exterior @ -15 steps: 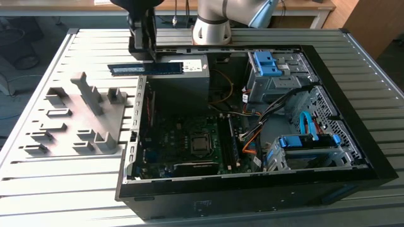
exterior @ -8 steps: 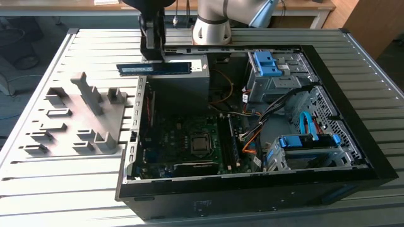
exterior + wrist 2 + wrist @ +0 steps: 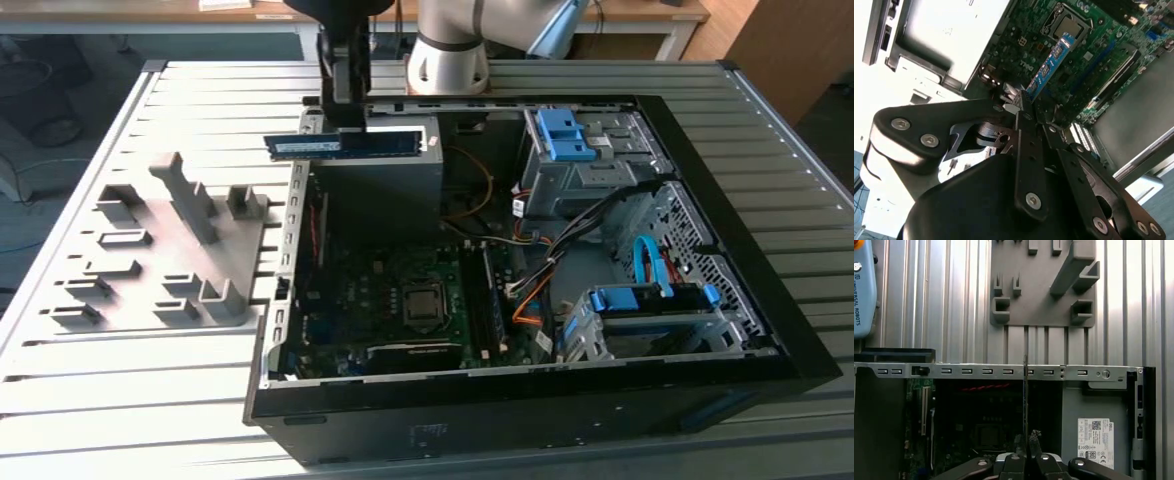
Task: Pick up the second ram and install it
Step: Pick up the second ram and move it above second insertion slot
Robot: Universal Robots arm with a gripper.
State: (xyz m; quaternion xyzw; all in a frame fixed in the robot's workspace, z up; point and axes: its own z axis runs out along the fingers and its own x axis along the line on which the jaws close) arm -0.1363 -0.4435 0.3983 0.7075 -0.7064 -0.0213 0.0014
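The second ram (image 3: 344, 146) hangs in the air, level and on its long edge, at about 11 o'clock over the open computer case (image 3: 747, 300) in the exterior view. It is well above the motherboard (image 3: 387, 300) and touches nothing inside. The gripper (image 3: 350, 128) comes down from 12 o'clock and clamps the stick's upper edge near its middle, with the jaws drawn narrow against its two flat faces.

In the second wrist view the second ram (image 3: 1051, 65) runs out from the gripper (image 3: 1021, 102) towards the green board far beneath. In the first wrist view it (image 3: 1025, 405) shows edge-on as a thin dark line rising from the fingertips (image 3: 1034, 437).

In the exterior view, a grey metal box (image 3: 380, 190) sits directly under the stick, and the processor socket (image 3: 424, 300) lies at roughly 5 o'clock from it. The grey holder block (image 3: 160, 250) rests on the slatted table (image 3: 80, 420) at about 8 o'clock, outside the case.

So the pick-up looks done: the stick is lifted and carried over the case. Seating it in a slot is not yet done.
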